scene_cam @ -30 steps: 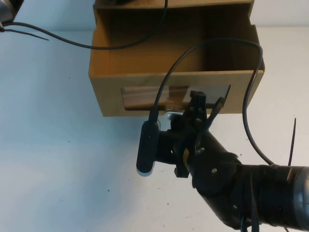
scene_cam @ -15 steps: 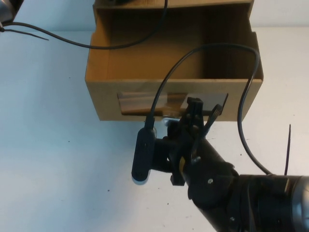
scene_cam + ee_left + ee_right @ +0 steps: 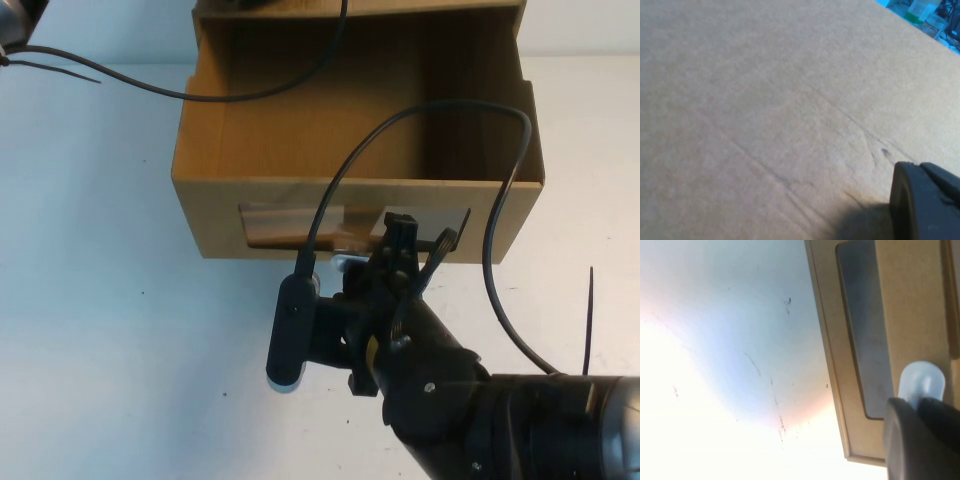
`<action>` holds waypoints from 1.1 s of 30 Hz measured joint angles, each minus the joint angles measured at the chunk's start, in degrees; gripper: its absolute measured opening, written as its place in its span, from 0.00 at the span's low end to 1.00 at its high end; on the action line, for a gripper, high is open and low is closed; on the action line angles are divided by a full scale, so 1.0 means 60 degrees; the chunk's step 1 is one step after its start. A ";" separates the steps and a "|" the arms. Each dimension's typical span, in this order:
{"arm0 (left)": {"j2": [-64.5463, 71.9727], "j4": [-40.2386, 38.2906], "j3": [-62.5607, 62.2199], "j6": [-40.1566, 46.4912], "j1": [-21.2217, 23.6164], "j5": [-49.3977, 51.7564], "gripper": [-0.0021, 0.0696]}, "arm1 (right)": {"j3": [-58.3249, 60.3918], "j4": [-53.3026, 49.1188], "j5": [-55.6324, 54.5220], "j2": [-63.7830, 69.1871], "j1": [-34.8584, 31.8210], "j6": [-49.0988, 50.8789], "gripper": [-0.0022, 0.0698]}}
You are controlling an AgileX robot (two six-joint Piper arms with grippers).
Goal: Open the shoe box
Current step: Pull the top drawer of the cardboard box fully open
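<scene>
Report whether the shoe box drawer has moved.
Yes: drawer slid toward the robot, out from the fixed sleeve, following the right gripper; left gripper faces cardboard.

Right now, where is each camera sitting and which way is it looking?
High view: raised on the robot's side, looking down at the table and open shoe box; the right arm shows, right gripper at the box's front window.
Left wrist view: on the left wrist, close against plain cardboard; only a bit of the left gripper shows.
Right wrist view: on the right wrist, facing that window and the table; the shut right gripper shows.
High and right wrist views share the window.
</scene>
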 joint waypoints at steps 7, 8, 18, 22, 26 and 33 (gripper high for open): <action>0.0000 0.0000 0.0000 -0.0022 0.0000 0.0000 0.02 | 0.0000 -0.0018 0.0113 -0.0015 0.0014 0.0000 0.05; 0.0000 -0.0019 0.0000 -0.0022 0.0000 0.0000 0.02 | 0.0000 -0.0035 0.0193 -0.0015 0.0014 0.0000 0.05; 0.0009 -0.0186 0.0000 0.0020 0.0000 -0.0374 0.02 | 0.0085 -0.0292 0.0517 0.0003 0.0057 0.0349 0.36; -0.0177 -0.0065 0.0058 0.0037 0.0000 -0.0645 0.02 | 0.0085 -0.0681 0.0428 -0.0045 0.0074 0.0500 0.49; -0.0571 0.0516 0.0143 0.0037 0.0000 -0.0820 0.02 | 0.0085 -0.0790 -0.0299 -0.0609 0.0215 0.0563 0.52; -0.1733 0.0841 0.0220 -0.0267 0.0000 -0.0878 0.02 | 0.0085 -0.0722 -0.0295 -0.1828 0.0826 0.0563 0.53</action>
